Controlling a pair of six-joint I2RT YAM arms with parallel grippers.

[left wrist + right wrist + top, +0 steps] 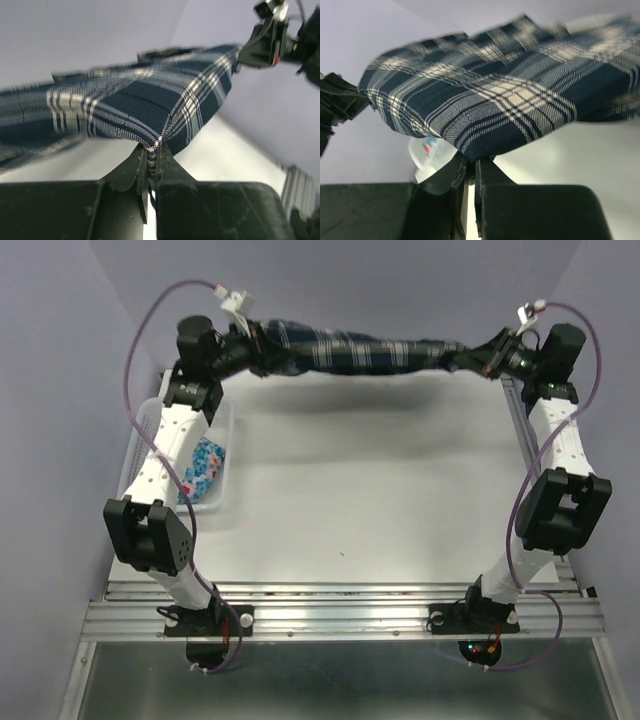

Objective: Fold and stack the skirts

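Stretching left to right above the far edge of the table (pixel 380 510), the pleated navy plaid skirt (pixel 360 350) hung bunched like a rope, its ends pinched tight in the left gripper (pixel 262 346) and the right gripper (pixel 482 356). A second, small floral skirt (pixel 205 468) lay crumpled in the white lattice basket (pixel 222 502).

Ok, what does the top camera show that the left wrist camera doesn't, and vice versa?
Only the top view: the floral skirt in the white basket. Only the left wrist: the left pincer clamped on the cloth's edge, close up. Both: the plaid skirt stretched between it and the right pincer.
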